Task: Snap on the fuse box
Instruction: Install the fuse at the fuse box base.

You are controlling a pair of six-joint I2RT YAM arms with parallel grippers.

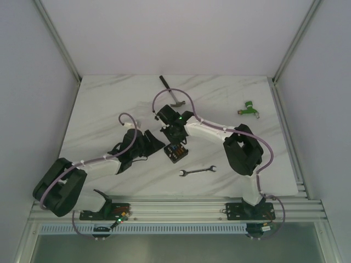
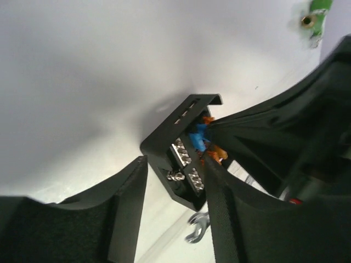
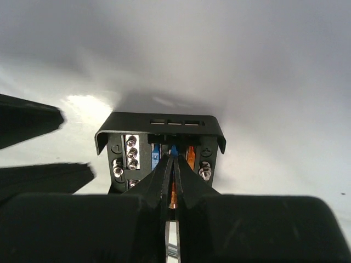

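The fuse box [image 1: 175, 152] is a small black box lying open mid-table, with blue and orange fuses and silver screw terminals inside. In the right wrist view its lid [image 3: 160, 121] with three slots stands raised at the far side. My right gripper [image 1: 176, 140] is above the box, its fingers pressed together with the tips [image 3: 174, 158] on the fuse row. My left gripper [image 1: 158, 143] is open beside the box's left side. In the left wrist view the fuse box [image 2: 184, 156] sits at the mouth of the open fingers [image 2: 129, 203].
A silver wrench [image 1: 198, 171] lies just right of the box, near the front; it also shows in the left wrist view [image 2: 197, 227]. A hammer [image 1: 171, 92] lies at the back. A green fitting [image 1: 248, 108] lies at the back right.
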